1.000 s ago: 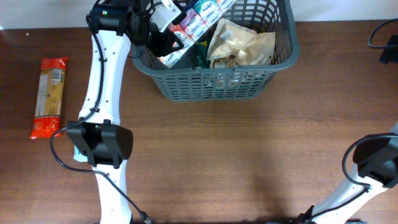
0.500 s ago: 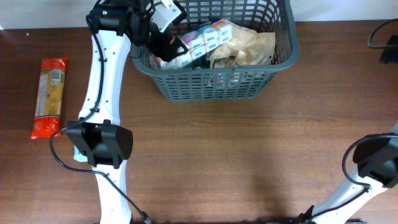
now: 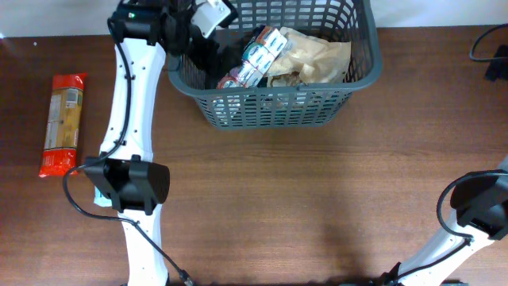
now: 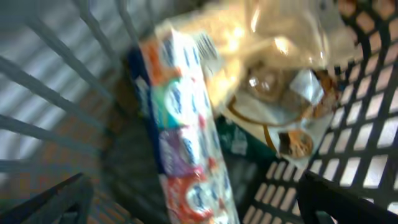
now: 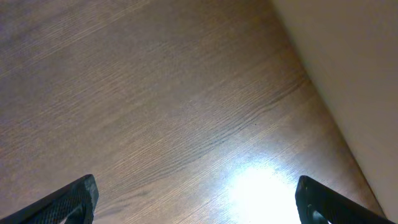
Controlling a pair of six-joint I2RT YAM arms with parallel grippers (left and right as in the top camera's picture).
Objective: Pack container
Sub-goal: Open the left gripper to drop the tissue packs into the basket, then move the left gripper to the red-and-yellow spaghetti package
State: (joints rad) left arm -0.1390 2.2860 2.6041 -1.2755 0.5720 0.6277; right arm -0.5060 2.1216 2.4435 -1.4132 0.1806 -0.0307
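Brown wood-grain bench (image 3: 317,199) fills the overhead view, with a pale strip of wall (image 3: 444,12) along its far edge. One container (image 3: 278,111), a dark grey slotted basket, stands at the far side of the bench, a little left of centre, with its rim running out of the top of the picture.

Three things show inside it. One multi-coloured pack of small box-shaped packets lies slanted in the left half. One crumpled tan and clear bag (image 3: 313,52) lies in the right half, touching the pack. One dark green item (image 4: 239,140) is mostly hidden beneath them. The wrist view is too blurred to count the packets in the pack.

One orange-red packet (image 3: 62,123) lies flat on the bench, well to the left of the container.

Two arms are in view. The left arm (image 3: 131,95) reaches to the container's left corner. The left fingers (image 4: 53,202) are spread wide above the multi-coloured pack, gripping nothing. The right arm (image 3: 476,210) sits at the near right corner, well apart from the container. The right fingers (image 5: 68,199) are also spread wide, over bare wood beside the wall, with nothing between them.
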